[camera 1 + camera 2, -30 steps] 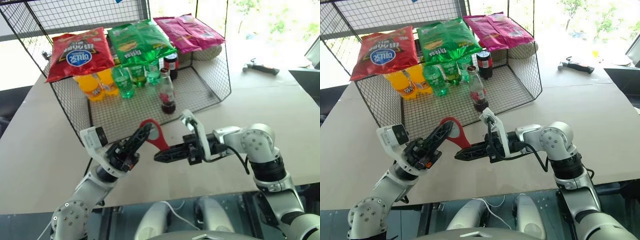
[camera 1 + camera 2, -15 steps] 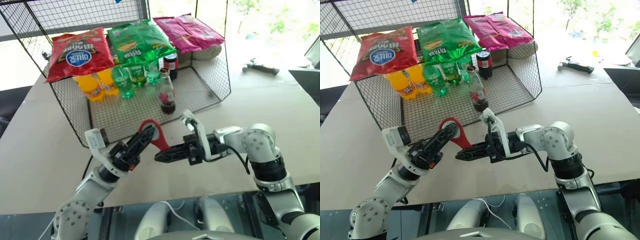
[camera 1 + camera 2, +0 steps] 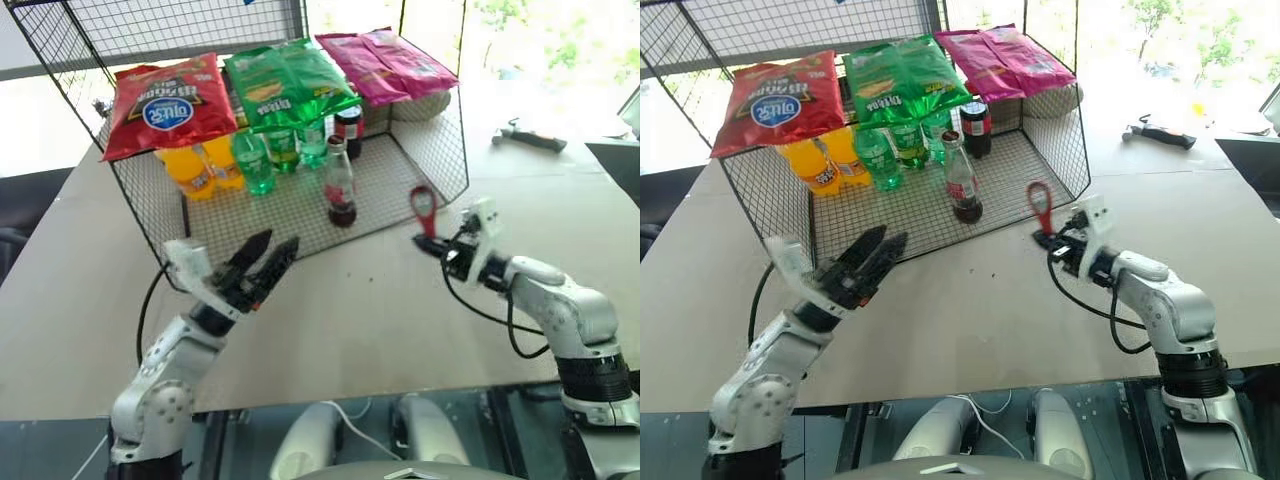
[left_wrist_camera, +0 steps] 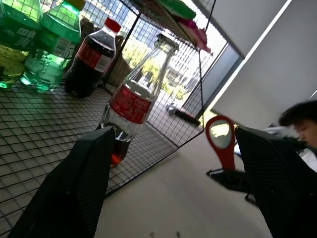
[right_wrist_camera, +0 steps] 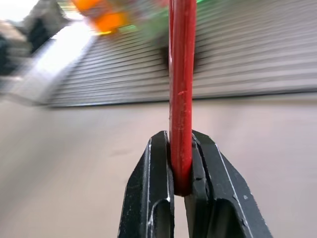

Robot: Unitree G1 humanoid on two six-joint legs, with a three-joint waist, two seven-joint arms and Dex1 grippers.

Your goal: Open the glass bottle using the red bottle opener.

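red is seen in the small flat red bottle opener (image 3: 423, 208), which is clamped by its handle between the two black fingers of the right end effector (image 3: 432, 243), ring head up, above the bench (image 3: 400, 310) just outside the wire basket (image 3: 440, 170). the left end effector (image 3: 268, 262) is held with its fingers spread wide and empty, at the front edge of the basket, pointed toward the glass bottle (image 3: 339, 188). the glass bottle is found upright on the mesh floor of the basket, capped, with dark liquid in its lower part, apart from both end effectors. behind it, green bottles (image 3: 270, 155), orange bottles (image 3: 195, 170) and a dark bottle (image 3: 349, 125) are lined up, and snack bags (image 3: 275, 80) are laid above them
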